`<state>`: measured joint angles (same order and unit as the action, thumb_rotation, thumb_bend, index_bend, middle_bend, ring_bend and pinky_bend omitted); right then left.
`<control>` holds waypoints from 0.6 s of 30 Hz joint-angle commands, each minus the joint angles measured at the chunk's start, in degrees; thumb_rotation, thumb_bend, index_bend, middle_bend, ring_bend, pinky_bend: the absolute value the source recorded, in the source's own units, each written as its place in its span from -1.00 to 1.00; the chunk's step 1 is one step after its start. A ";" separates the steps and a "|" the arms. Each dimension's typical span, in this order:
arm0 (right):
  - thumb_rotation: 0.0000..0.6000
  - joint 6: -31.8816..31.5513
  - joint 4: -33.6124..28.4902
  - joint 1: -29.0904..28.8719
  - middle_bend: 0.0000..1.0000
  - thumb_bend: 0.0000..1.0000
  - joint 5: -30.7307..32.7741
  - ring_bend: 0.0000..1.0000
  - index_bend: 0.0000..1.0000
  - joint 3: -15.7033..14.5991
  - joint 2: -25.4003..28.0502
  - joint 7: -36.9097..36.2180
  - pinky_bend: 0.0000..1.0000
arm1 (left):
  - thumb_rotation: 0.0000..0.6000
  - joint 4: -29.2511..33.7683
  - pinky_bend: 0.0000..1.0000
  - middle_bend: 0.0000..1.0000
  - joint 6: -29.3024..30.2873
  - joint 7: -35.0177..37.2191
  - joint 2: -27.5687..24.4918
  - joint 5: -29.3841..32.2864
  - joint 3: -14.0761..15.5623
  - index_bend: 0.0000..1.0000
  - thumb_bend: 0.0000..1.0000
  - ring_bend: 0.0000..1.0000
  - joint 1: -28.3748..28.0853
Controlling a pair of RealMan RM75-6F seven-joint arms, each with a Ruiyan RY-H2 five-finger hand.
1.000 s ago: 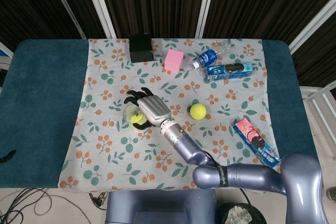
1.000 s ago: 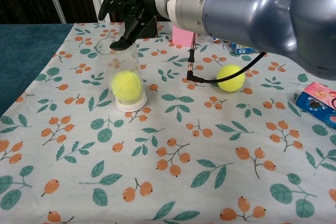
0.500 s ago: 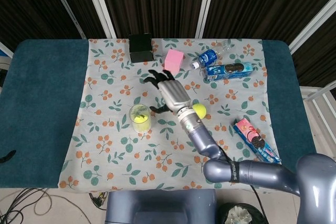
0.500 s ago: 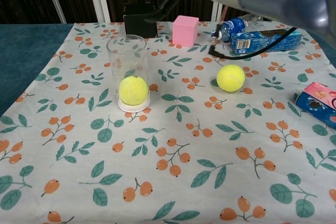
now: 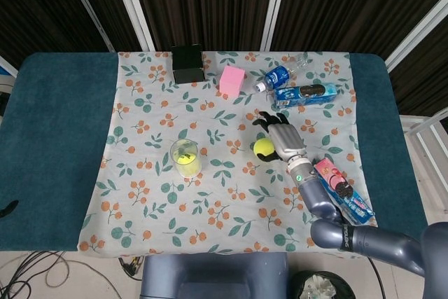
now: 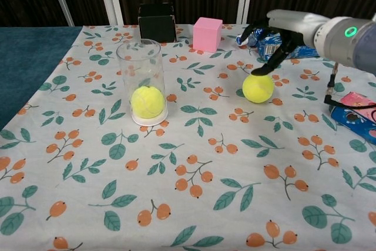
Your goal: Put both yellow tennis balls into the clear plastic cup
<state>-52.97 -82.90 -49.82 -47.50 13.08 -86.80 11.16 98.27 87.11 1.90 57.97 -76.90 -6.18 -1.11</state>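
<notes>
A clear plastic cup [image 5: 185, 157] [image 6: 141, 72] stands upright on the floral cloth, left of centre, with one yellow tennis ball [image 5: 184, 158] [image 6: 147, 101] resting at its bottom. The second yellow tennis ball [image 5: 263, 148] [image 6: 258, 87] lies on the cloth to the right of the cup. My right hand [image 5: 283, 136] [image 6: 281, 34] hovers just right of and above this ball, fingers spread and holding nothing. In the chest view one fingertip [image 6: 262, 70] reaches down to the ball's top. Of my left hand only a fingertip shows, at the left edge of the head view.
Along the far edge stand a black box [image 5: 187, 64] [image 6: 156, 22] and a pink cube [image 5: 232, 80] [image 6: 207, 33]. A water bottle [image 5: 278, 75] and a blue biscuit box [image 5: 305, 94] lie behind the hand. A pink-and-blue biscuit packet [image 5: 341, 189] [image 6: 356, 116] lies at the right.
My right hand left the cup's rim and swung right across the cloth to the loose ball. The first ball settled at the cup's bottom.
</notes>
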 commanded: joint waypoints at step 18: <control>1.00 4.26 15.06 3.55 -0.81 -0.41 -7.89 -0.62 -0.51 -2.26 -8.63 -10.15 -1.00 | 1.00 -0.03 -0.93 -1.00 -0.25 -0.85 0.27 0.38 -0.14 -0.91 -0.94 -1.00 -0.15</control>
<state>-49.04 -68.59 -46.28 -54.72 10.71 -94.76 1.59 98.24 86.87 1.06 58.24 -76.52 -6.31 -1.26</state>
